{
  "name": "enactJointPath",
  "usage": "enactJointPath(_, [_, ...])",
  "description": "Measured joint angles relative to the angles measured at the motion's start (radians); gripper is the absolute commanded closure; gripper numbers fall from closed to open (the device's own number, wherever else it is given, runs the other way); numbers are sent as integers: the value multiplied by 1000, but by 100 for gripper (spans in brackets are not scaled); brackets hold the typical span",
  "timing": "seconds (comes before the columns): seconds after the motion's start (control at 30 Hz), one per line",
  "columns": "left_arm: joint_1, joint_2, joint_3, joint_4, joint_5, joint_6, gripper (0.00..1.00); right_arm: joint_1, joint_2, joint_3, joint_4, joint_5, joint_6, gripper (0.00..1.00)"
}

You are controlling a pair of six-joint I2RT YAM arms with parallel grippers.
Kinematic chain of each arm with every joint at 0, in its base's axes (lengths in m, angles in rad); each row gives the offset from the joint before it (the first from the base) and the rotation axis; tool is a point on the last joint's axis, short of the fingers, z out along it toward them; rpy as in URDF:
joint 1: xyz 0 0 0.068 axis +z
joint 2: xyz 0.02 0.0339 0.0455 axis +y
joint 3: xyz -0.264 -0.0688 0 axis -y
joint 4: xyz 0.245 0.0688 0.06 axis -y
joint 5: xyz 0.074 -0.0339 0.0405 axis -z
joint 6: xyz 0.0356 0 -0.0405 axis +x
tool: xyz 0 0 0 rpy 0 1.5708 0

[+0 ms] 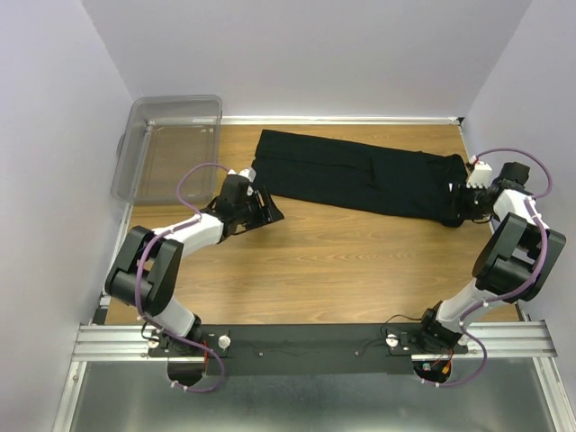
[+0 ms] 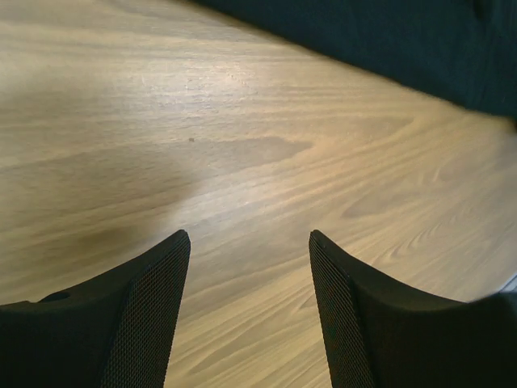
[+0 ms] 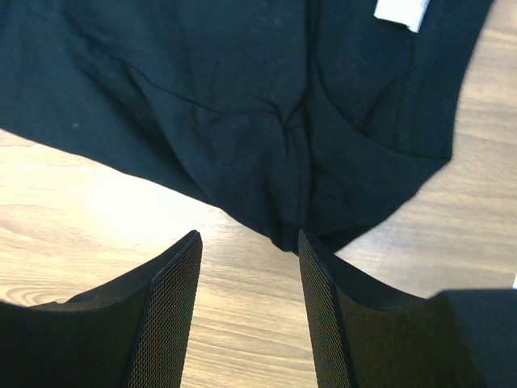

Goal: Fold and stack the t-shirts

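A black t-shirt point(image 1: 360, 175) lies folded into a long strip across the back of the wooden table. Its right end, with a white neck tag point(image 3: 401, 11), fills the top of the right wrist view as bunched black cloth point(image 3: 242, 105). My right gripper point(image 3: 250, 236) hangs open just short of that end, bare wood between its fingers. My left gripper point(image 2: 250, 236) is open over bare wood, a little in front of the shirt's left end point(image 2: 404, 40). In the top view the left gripper point(image 1: 266, 209) sits near the shirt's lower left corner and the right gripper point(image 1: 461, 196) at its right end.
A clear plastic bin point(image 1: 166, 148) stands at the back left corner, beside the left arm. White walls close in the table on three sides. The wooden table point(image 1: 342, 261) spreads in front of the shirt.
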Motion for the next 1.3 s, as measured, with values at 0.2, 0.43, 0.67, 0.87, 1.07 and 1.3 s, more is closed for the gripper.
enactJointPath(0.2, [-36, 140, 87, -6, -163, -281, 31, 0, 0, -5, 5, -51, -19, 41])
enactJointPath(0.43, [-33, 385, 380, -97, -272, -489, 40, 0, -12, -43, 8, -93, -43, 41])
enactJointPath(0.67, [-32, 457, 465, -165, -326, -559, 91, 0, -29, -60, 8, -128, -55, 41])
enactJointPath(0.87, [-15, 460, 467, -168, -337, -540, 100, -1, -39, -72, 10, -133, -77, 41])
enactJointPath(1.07, [27, 415, 415, -160, -357, -466, 100, -8, -80, -111, 11, -130, -113, 41])
enactJointPath(1.3, [56, 367, 362, -163, -364, -359, 100, -9, -135, -167, 5, -134, -124, 42])
